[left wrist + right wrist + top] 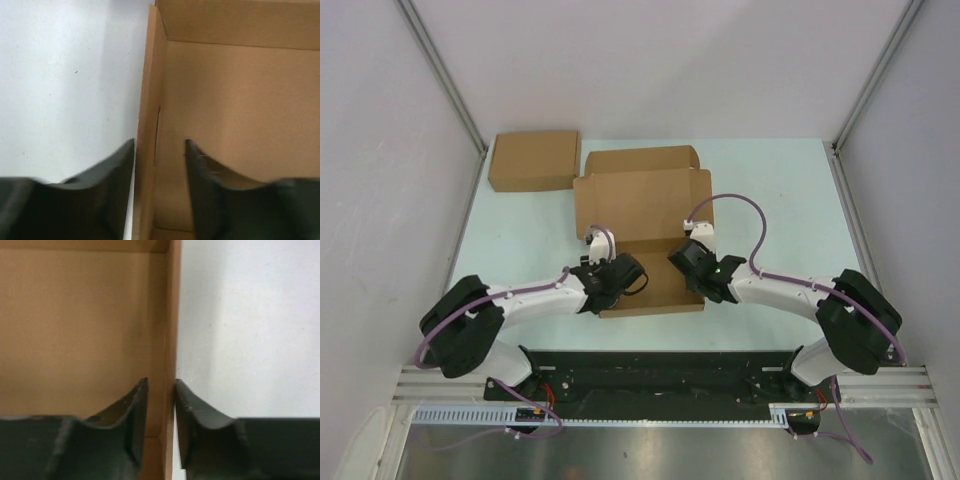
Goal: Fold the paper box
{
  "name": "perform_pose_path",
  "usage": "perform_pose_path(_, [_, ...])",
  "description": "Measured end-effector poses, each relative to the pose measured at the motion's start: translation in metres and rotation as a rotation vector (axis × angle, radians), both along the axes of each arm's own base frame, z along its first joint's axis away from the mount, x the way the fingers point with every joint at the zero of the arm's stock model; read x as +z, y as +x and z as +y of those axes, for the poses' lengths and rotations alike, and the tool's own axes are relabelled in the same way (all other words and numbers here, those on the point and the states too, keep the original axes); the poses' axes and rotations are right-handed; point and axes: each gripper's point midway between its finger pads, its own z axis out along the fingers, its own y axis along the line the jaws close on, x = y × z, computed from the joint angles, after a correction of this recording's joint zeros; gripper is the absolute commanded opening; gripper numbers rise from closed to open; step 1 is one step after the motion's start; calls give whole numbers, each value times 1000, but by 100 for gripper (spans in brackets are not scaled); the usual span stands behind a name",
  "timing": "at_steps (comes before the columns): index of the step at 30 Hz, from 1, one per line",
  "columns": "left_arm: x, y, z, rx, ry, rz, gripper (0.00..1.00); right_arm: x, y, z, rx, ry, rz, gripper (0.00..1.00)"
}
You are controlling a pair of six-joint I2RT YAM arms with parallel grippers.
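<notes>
Straddling the left side wall of the paper box [240, 100], the left jaws stand partly open, one finger [117, 170] outside, one inside. The right jaws sit almost closed about the right wall; pinching or not, cannot tell. The box lies central on the table [770, 200], another flat cardboard box [533, 160] just beside its far-left corner.

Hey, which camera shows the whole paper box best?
Top external: the paper box appears nearly whole, though the arms cover parts of its side walls. The left wrist view shows only its left part, and the right wrist only its right part.
</notes>
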Motion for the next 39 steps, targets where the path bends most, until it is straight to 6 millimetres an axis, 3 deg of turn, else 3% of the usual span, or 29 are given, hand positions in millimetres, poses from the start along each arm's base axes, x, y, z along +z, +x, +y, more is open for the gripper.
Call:
perform_pose_path(5, [16, 2, -2, 2, -46, -36, 63, 2, -6, -1, 6, 43, 32, 56])
perform_pose_path(11, [35, 2, -2, 4, -90, -74, 67, 35, 0, -6, -10, 120, -29, 75])
perform_pose_path(17, [60, -1, 4, 3, -132, -122, 70, 57, -4, -15, -12, 152, -60, 79])
perform_pose_path(21, [93, 0, 8, -5, -188, -197, 70, 89, -1, -22, -14, 197, -106, 80])
perform_pose_path(25, [130, 6, 21, 10, -258, -300, 70, 136, 26, -41, -62, 271, -195, 80])
perform_pose_path(28, [146, 20, 46, 95, -284, -353, 69, 162, 54, -68, -130, 316, -266, 79])
perform_pose_path(30, [152, 32, 69, 176, -294, -385, 69, 169, 68, -84, -181, 332, -293, 79])
perform_pose_path(33, [156, 51, 106, 301, -308, -412, 73, 166, 96, -102, -260, 367, -305, 80])
perform_pose_path(35, [156, 61, 117, 341, -314, -411, 83, 154, 112, -101, -270, 390, -288, 81])
perform_pose_path(36, [156, 68, 122, 352, -315, -412, 94, 148, 118, -99, -267, 400, -277, 82])
perform_pose_path(39, [155, 86, 125, 340, -345, -422, 97, 134, 137, -89, -231, 447, -254, 82])
